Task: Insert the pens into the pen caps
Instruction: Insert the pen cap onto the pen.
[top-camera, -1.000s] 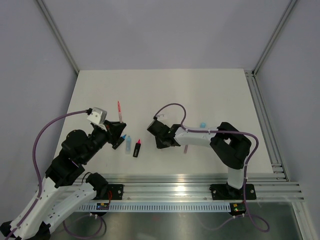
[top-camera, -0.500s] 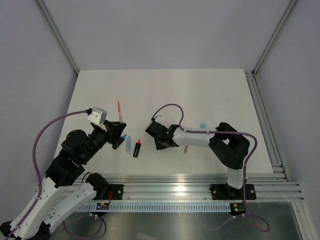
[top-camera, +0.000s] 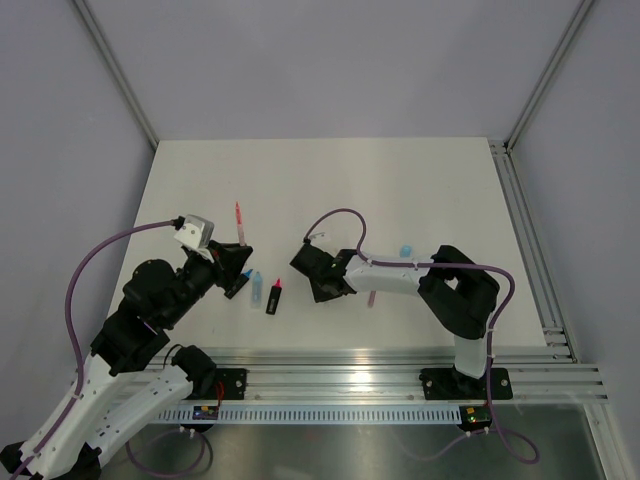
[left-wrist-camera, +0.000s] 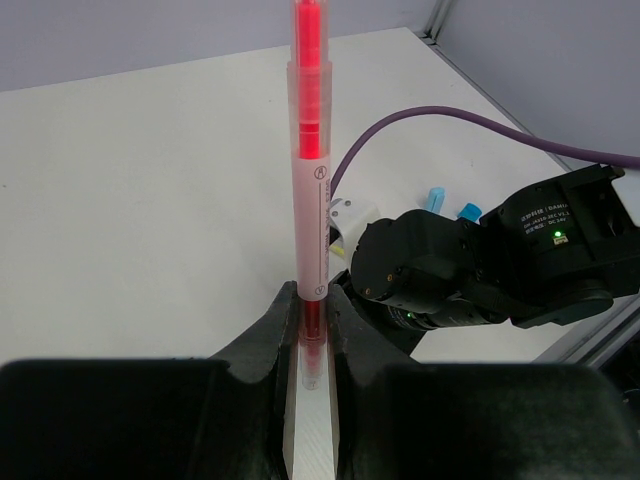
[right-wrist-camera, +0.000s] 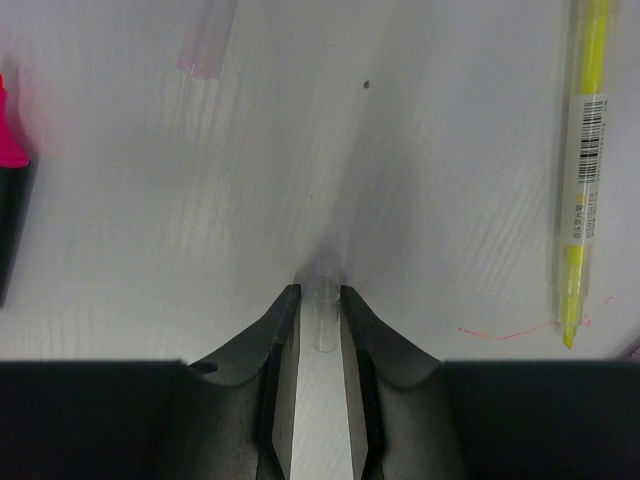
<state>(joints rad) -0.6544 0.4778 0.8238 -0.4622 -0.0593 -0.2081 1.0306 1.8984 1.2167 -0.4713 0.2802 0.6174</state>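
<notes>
A red pen (left-wrist-camera: 310, 180) is clamped upright in the left hand (left-wrist-camera: 312, 300), frame centre. A clear cap (right-wrist-camera: 322, 318) is flanked by the right hand (right-wrist-camera: 320, 300); whether it is gripped cannot be told. No capping is judged done; a yellow pen (right-wrist-camera: 580, 150) lies uncapped, right edge.

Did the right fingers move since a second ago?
Yes. The right fingers slid a little to the left, closer to the black marker, which stayed put.
</notes>
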